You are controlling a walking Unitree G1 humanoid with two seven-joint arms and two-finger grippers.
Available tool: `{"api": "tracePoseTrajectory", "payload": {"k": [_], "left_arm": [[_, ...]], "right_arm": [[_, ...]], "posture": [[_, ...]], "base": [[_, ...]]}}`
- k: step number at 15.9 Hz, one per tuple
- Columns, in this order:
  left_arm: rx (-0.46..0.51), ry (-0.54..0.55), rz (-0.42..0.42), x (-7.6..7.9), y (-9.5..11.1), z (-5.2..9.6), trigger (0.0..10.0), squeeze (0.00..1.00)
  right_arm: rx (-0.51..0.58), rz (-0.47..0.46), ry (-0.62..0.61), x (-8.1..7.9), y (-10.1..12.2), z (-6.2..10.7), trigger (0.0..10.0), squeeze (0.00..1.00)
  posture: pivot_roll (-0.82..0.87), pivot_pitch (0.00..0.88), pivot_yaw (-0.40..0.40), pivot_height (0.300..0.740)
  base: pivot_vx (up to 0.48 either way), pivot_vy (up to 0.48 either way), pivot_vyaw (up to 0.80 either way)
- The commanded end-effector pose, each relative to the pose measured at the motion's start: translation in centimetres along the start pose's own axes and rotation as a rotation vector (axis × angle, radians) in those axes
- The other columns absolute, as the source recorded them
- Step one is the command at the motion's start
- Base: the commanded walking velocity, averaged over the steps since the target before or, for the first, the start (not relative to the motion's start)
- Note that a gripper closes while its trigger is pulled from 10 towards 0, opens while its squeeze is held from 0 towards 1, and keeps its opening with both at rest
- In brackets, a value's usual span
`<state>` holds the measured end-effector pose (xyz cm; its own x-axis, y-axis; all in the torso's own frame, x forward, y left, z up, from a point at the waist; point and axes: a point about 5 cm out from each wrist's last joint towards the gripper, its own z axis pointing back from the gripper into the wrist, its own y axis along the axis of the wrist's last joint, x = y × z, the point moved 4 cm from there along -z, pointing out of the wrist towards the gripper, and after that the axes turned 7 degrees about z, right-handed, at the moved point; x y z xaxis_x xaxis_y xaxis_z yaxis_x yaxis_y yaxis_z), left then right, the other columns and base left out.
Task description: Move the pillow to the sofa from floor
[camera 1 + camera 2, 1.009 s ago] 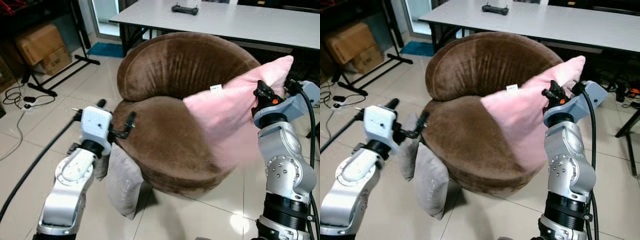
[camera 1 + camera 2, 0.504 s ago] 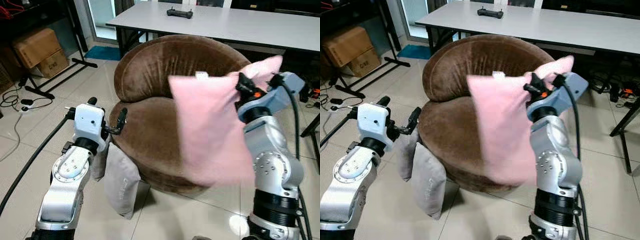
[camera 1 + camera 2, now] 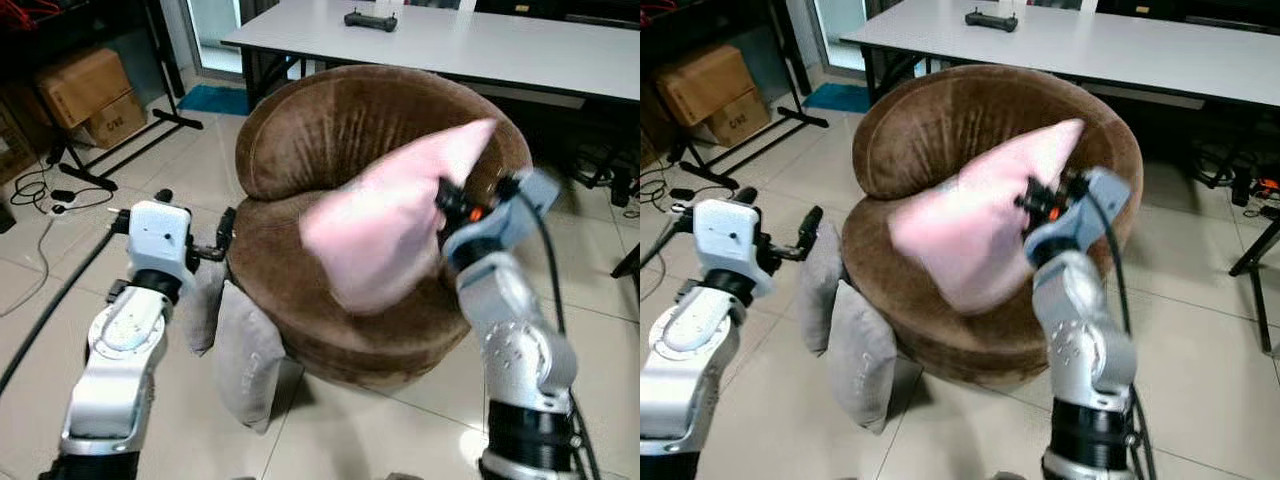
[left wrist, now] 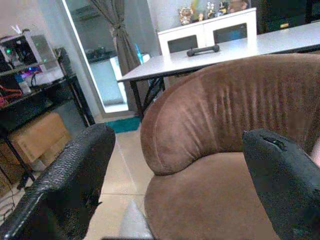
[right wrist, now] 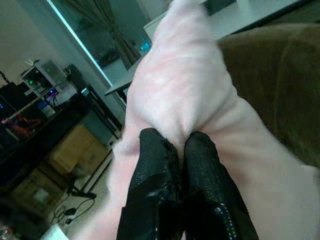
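A pink pillow [image 3: 385, 225] hangs over the seat of the round brown sofa [image 3: 330, 120], blurred by motion. My right gripper [image 3: 447, 203] is shut on the pillow's edge; in the right wrist view its black fingers [image 5: 160, 175] pinch the pink fabric [image 5: 185, 85] tightly. My left gripper [image 3: 222, 235] is open with nothing in it, held beside the sofa's left flank; its two fingertips [image 4: 75, 175] frame the sofa back [image 4: 225, 110] in the left wrist view.
Two grey pillows [image 3: 245, 355] lean against the sofa's left base on the tiled floor. A white table [image 3: 450, 40] with a black controller [image 3: 370, 18] stands behind. Cardboard boxes [image 3: 90, 95], a black stand and cables lie at the far left.
My right arm has swung left and forward, carrying the pink pillow from the sofa's right side to over the seat. The left arm stayed beside the sofa.
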<state>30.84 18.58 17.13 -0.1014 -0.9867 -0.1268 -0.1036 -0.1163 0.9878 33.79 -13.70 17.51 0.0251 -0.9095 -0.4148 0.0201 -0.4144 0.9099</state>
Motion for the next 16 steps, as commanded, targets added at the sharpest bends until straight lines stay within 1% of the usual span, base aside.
{"api": "tracePoseTrajectory", "payload": {"k": [1, 4, 5, 6, 8, 10, 11, 13, 16], "left_arm": [[0.013, -0.007, -0.010, -0.2, 0.6, 0.1, 10.0, 0.00], [0.011, -0.017, -0.025, -0.7, 0.7, 0.4, 10.0, 0.00], [0.011, -0.017, -0.025, -0.7, 0.7, 0.4, 10.0, 0.00], [0.006, -0.032, -0.034, -0.4, 0.5, 0.5, 10.0, 0.00], [0.006, -0.026, -0.032, -0.6, 0.7, 0.7, 10.0, 0.00], [0.009, -0.027, -0.032, -0.6, 1.0, 0.9, 10.0, 0.00], [0.004, -0.030, -0.034, -0.6, 0.8, 1.0, 10.0, 0.00], [-0.004, -0.037, -0.040, -0.4, 0.6, 1.0, 10.0, 0.00], [-0.007, -0.044, -0.043, -0.5, 0.8, 1.1, 10.0, 0.00]], "right_arm": [[0.055, 0.002, 0.026, -0.7, 1.2, 0.1, 10.0, 0.00], [0.040, 0.005, 0.052, -1.2, 0.6, 0.6, 10.0, 0.00], [0.040, 0.005, 0.052, -1.2, 0.6, 0.6, 10.0, 0.00], [0.035, 0.004, 0.057, -1.1, 0.3, 0.6, 10.0, 0.00], [0.031, 0.002, 0.075, -1.6, 0.3, 0.5, 10.0, 0.00], [0.031, -0.007, 0.097, -2.2, 0.6, 0.5, 10.0, 0.00], [0.031, 0.001, 0.104, -2.3, 0.6, 0.4, 10.0, 0.00], [0.030, 0.007, 0.090, -1.9, 0.6, 0.3, 10.0, 0.00], [0.040, 0.008, 0.080, -1.8, 0.8, 0.3, 10.0, 0.00]], "posture": [[0.01, 0.000, 0.038, 0.740], [0.02, 0.000, 0.042, 0.740], [0.02, 0.000, 0.042, 0.740], [0.04, 0.000, 0.024, 0.740], [0.04, 0.000, 0.019, 0.740], [0.03, 0.000, 0.017, 0.740], [0.03, 0.000, 0.019, 0.740], [0.04, 0.000, 0.022, 0.740], [0.03, 0.000, 0.031, 0.740]], "base": [[0.259, 0.000, 0.00], [0.260, 0.000, 0.00], [0.259, 0.000, 0.00], [0.262, 0.000, 0.00], [0.259, 0.000, 0.00], [0.261, 0.000, -0.80], [0.255, 0.000, -0.80], [0.261, 0.000, -0.80], [0.260, 0.000, 0.00]]}}
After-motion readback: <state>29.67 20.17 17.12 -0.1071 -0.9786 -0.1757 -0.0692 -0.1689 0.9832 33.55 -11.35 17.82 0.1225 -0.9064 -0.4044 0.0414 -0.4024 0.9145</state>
